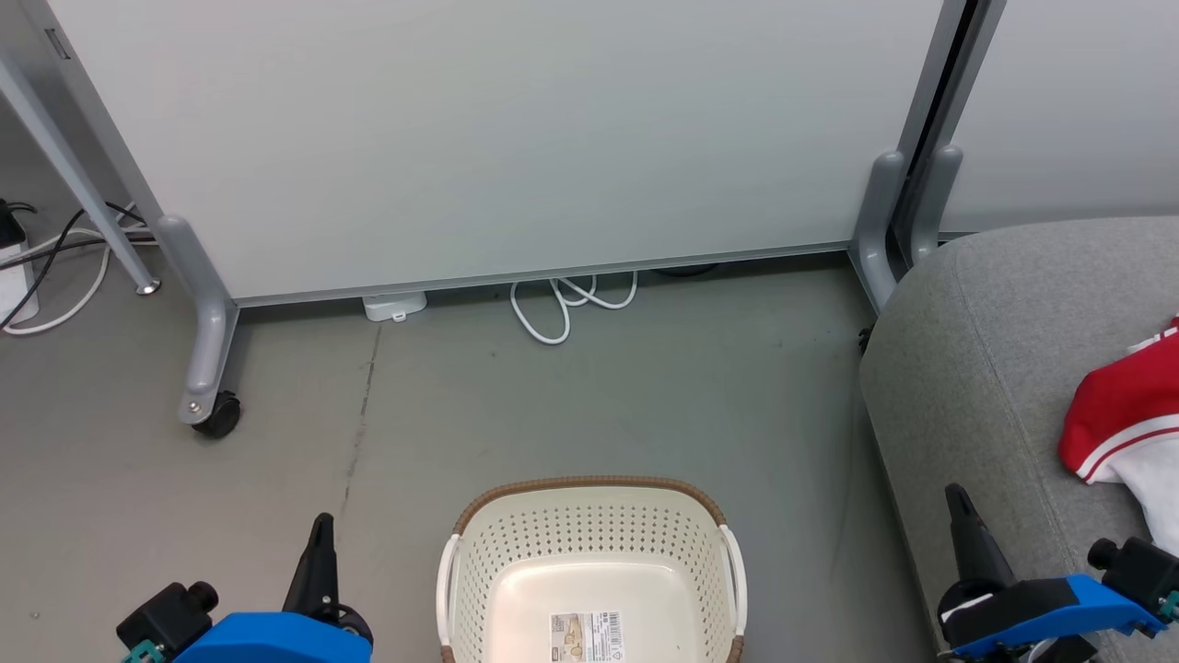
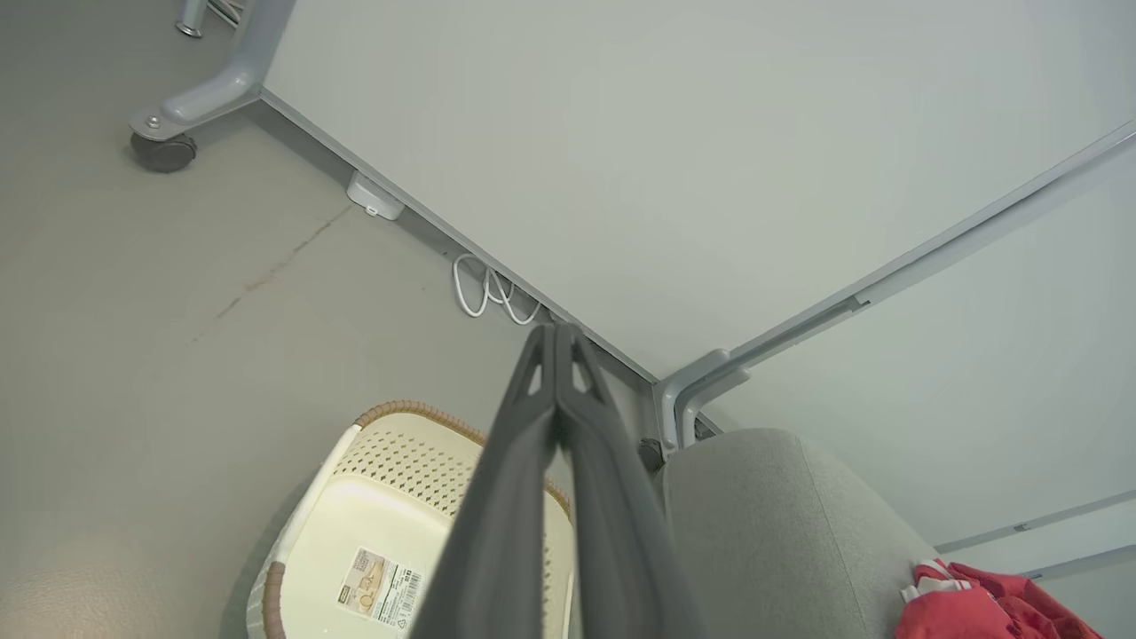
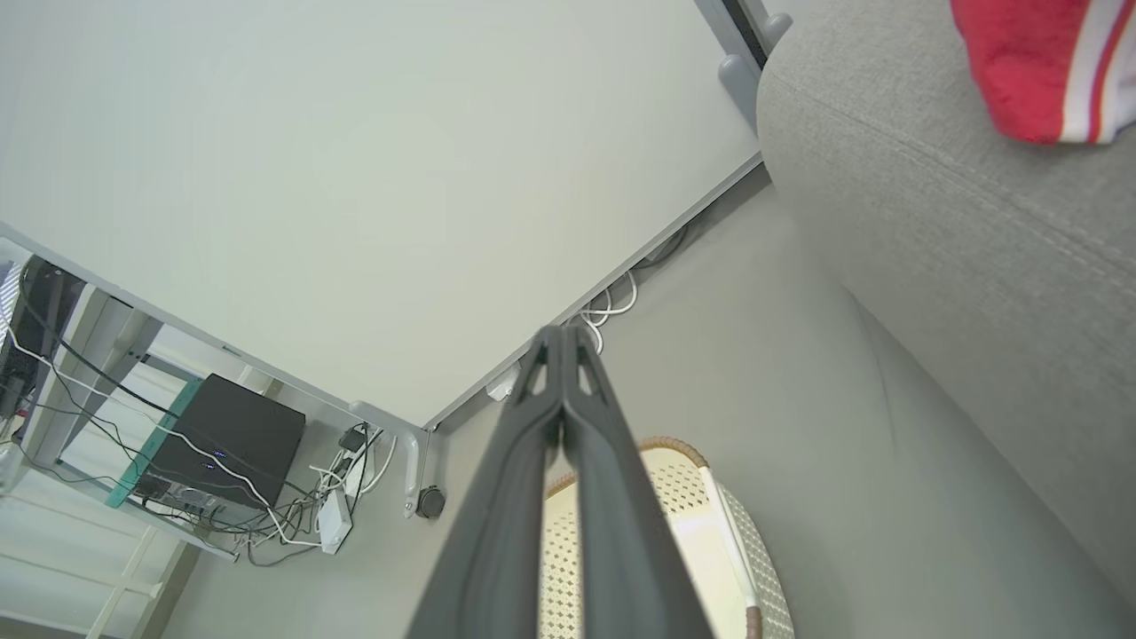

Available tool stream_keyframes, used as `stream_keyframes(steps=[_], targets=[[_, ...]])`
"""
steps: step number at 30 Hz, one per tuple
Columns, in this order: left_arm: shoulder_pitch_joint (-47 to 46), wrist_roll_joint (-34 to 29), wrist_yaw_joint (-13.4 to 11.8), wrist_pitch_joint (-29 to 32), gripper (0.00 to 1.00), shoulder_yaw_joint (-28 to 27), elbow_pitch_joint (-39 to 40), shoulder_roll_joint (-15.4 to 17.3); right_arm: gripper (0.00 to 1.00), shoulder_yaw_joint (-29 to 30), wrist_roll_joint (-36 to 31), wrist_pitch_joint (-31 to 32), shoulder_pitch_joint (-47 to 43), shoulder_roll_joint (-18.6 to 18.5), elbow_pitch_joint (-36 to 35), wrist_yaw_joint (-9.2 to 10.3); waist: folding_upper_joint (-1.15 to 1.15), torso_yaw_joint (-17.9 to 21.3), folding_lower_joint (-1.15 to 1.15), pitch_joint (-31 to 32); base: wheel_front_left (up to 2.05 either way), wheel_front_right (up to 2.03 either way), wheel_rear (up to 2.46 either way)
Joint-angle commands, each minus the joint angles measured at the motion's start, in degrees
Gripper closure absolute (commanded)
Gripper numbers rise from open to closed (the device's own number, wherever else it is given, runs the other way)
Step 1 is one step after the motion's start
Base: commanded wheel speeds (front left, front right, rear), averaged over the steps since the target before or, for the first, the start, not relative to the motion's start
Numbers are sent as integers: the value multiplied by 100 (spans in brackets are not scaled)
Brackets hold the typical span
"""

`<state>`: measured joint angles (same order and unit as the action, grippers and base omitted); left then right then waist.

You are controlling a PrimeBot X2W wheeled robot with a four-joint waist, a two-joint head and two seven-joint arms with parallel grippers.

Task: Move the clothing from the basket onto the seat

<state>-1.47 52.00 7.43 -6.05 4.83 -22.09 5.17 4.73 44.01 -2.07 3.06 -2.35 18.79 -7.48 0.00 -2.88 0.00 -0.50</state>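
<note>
The cream basket [image 1: 589,543] with its brown rim stands on the floor at the bottom centre, holding nothing but a label on its bottom [image 2: 377,581]. Red clothing with white trim [image 1: 1124,419] lies on the grey seat [image 1: 976,368] at the right; the same clothing [image 2: 985,608] [image 3: 1047,62] rests on the seat [image 2: 781,524] [image 3: 958,231] in both wrist views. My left gripper [image 1: 321,525] is shut and empty, left of the basket. My right gripper [image 1: 955,497] is shut and empty above the seat's front edge. Each wrist view shows its fingers pressed together [image 2: 556,333] [image 3: 559,333].
A pale partition panel [image 1: 516,138] on grey castered legs [image 1: 207,368] stands behind the basket. White cables [image 1: 566,299] loop under it. More cables and a power strip [image 1: 18,267] lie at far left. A dark box with wiring [image 3: 226,435] sits behind the partition.
</note>
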Motion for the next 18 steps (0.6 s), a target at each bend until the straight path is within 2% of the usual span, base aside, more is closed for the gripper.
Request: stream_keyframes(steps=[1, 18], targets=[[-186, 153, 3, 38, 100, -62, 114, 0, 100, 22, 192, 28, 161, -34, -107, -1, 0, 4, 0, 1, 0, 0, 0], [-275, 1177, 4, 351, 100, -341, 303, -51, 100, 64, 1409, 248, 218, -45, -212, -2, 0, 59, 0, 7, 0, 0, 0]])
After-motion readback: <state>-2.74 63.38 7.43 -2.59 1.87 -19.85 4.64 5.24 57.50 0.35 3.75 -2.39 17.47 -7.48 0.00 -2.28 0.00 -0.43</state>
